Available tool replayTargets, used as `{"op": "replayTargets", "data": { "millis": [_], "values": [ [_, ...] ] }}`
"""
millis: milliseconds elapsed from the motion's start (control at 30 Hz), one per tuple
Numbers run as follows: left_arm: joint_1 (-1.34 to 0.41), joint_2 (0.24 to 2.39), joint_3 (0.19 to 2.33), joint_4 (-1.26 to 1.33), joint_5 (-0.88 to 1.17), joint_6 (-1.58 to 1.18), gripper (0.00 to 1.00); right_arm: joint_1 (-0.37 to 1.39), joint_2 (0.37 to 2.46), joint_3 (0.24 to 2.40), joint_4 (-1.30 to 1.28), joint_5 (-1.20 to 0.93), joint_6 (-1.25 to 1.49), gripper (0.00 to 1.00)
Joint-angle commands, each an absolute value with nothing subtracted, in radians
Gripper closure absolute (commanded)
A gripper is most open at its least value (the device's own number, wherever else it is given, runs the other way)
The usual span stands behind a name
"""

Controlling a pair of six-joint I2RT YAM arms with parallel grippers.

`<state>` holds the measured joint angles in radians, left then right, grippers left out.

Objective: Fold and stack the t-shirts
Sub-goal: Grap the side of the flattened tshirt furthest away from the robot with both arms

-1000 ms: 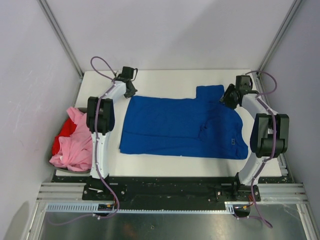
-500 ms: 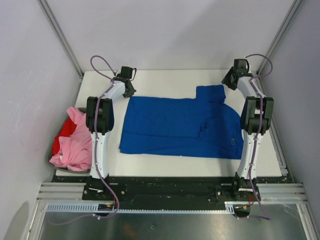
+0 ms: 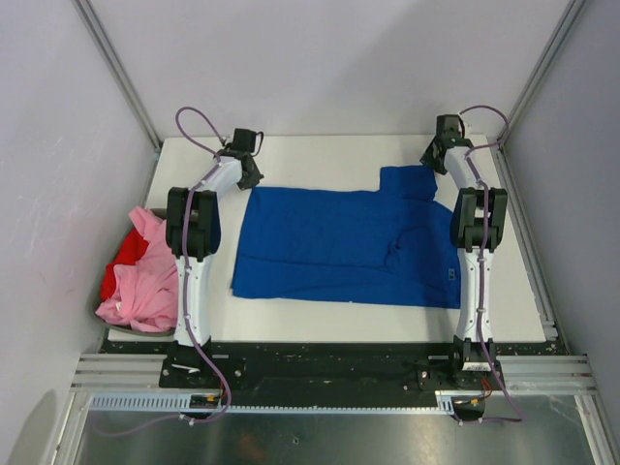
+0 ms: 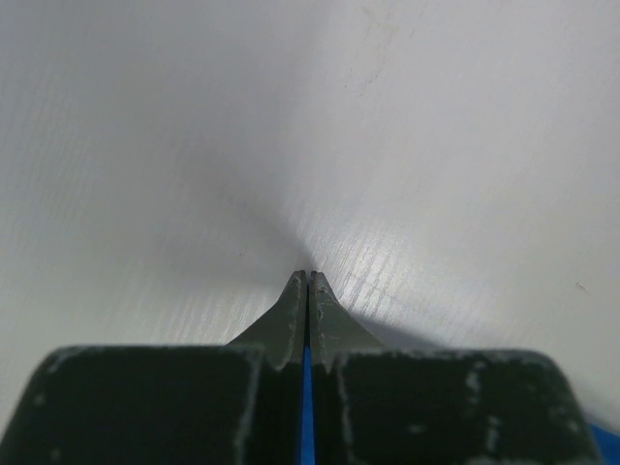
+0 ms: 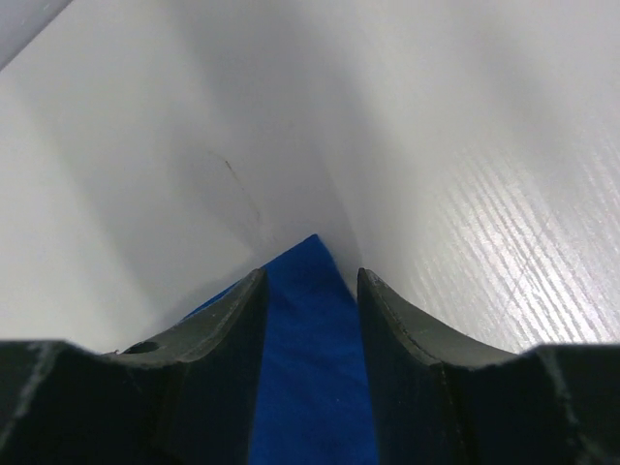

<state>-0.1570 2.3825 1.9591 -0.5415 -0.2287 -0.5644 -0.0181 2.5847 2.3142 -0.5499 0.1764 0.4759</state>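
Note:
A royal blue t-shirt (image 3: 339, 242) lies spread flat across the white table (image 3: 320, 150). My left gripper (image 3: 250, 177) is at its far left corner, and in the left wrist view the gripper (image 4: 308, 276) is shut on a thin sliver of the blue cloth (image 4: 307, 407). My right gripper (image 3: 430, 160) is at the far right sleeve. In the right wrist view it (image 5: 310, 276) stands open, its fingers either side of a blue cloth corner (image 5: 310, 368). A light pink t-shirt (image 3: 145, 281) and a red one (image 3: 118, 263) lie crumpled together at the left.
The pink and red shirts sit in a grey bin (image 3: 103, 312) off the table's left edge. Pale walls and metal corner posts (image 3: 121, 73) close in the back and sides. The arms' bases stand on a black rail (image 3: 329, 363) at the near edge.
My right arm swung from the shirt's right side to its far right sleeve corner. My left gripper stayed shut on the far left corner. The shirt has not moved.

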Motion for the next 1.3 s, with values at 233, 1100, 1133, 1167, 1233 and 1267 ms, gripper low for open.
{"op": "replayTargets", "data": {
  "millis": [233, 1100, 1133, 1167, 1233, 1267],
  "values": [
    [-0.141, 2.360, 1.987, -0.536, -0.215, -0.542, 1.00, 0.036, 2.616, 2.349, -0.560, 0.223, 0.440, 0.57],
    [-0.131, 2.257, 1.984, -0.536, -0.218, -0.506, 1.00, 0.027, 2.397, 2.407, -0.554, 0.214, 0.416, 1.00],
    [-0.131, 2.251, 1.984, -0.537, -0.219, -0.504, 1.00, 0.027, 2.385, 2.406, -0.552, 0.209, 0.414, 1.00],
    [-0.130, 2.245, 1.985, -0.537, -0.221, -0.502, 1.00, 0.027, 2.375, 2.408, -0.550, 0.205, 0.411, 1.00],
    [-0.130, 2.234, 1.980, -0.536, -0.222, -0.499, 1.00, 0.027, 2.361, 2.415, -0.548, 0.195, 0.406, 1.00],
    [-0.130, 2.231, 1.977, -0.536, -0.222, -0.498, 1.00, 0.026, 2.354, 2.416, -0.548, 0.189, 0.403, 1.00]
  ]
}}
